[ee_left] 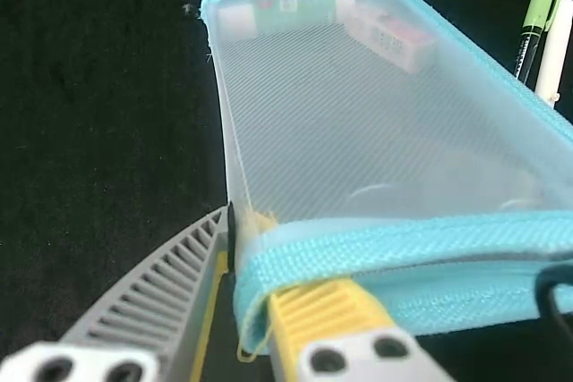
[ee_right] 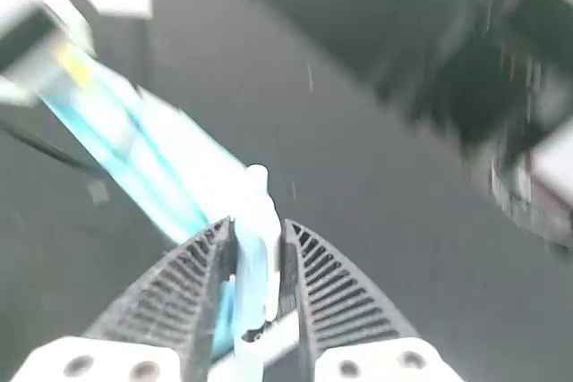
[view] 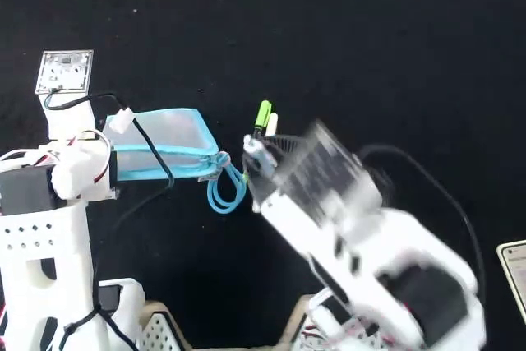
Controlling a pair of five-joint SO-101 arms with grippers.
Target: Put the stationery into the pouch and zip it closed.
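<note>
The clear mesh pouch (view: 168, 147) with light-blue trim lies left of centre, and its blue loop strap (view: 225, 191) trails toward the middle. Small stationery pieces (ee_left: 385, 33) lie inside at the pouch's (ee_left: 358, 123) far end. My left gripper (ee_left: 243, 232) is shut on the pouch's near corner, seen from above at the pouch's left end (view: 112, 163). My right gripper (view: 253, 156) is just right of the pouch's zipper end, shut on a white and light-blue pen (ee_right: 257, 239). A green pen (view: 262, 114) and a white pen (view: 271, 124) lie just beyond it.
The left arm's wrist camera board sits at the far left, above the black tabletop (view: 370, 63). A phone (view: 514, 265) pokes in at the right edge. The arm bases (view: 49, 285) stand along the near edge. The left arm's cable (view: 152, 158) drapes over the pouch.
</note>
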